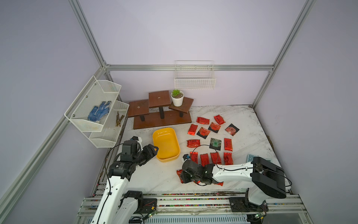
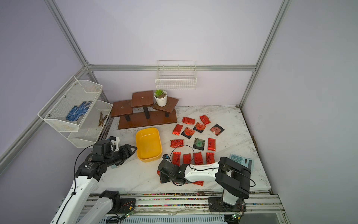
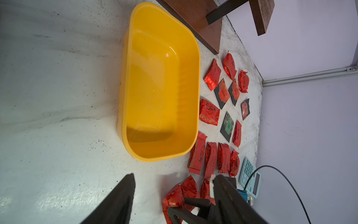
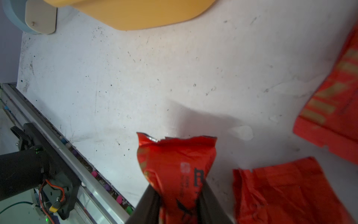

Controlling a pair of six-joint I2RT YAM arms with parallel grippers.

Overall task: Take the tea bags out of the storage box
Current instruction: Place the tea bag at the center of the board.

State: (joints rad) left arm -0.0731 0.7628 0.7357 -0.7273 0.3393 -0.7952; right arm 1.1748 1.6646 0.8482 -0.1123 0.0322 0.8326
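Note:
The yellow storage box [image 1: 166, 143] [image 3: 158, 87] stands empty on the white table. Several tea bags, red foil sachets [image 1: 228, 144] and black square packets [image 1: 215, 144], lie spread on the table to its right. My left gripper [image 1: 154, 151] [image 3: 173, 176] hovers open and empty at the box's near left corner. My right gripper [image 1: 181, 177] [image 4: 177, 184] is low over the table near the front edge, its jaws pressed on both sides of a crumpled red tea bag [image 4: 176, 155]. Two more red sachets [image 4: 280, 194] lie beside it.
A pale blue calculator [image 1: 249, 157] lies at the right, partly under my right arm. A wooden stepped stand [image 1: 160, 116] with a potted plant [image 1: 177, 98] is behind the box. White wire baskets hang on the back wall [image 1: 194, 79] and at the left [image 1: 96, 108].

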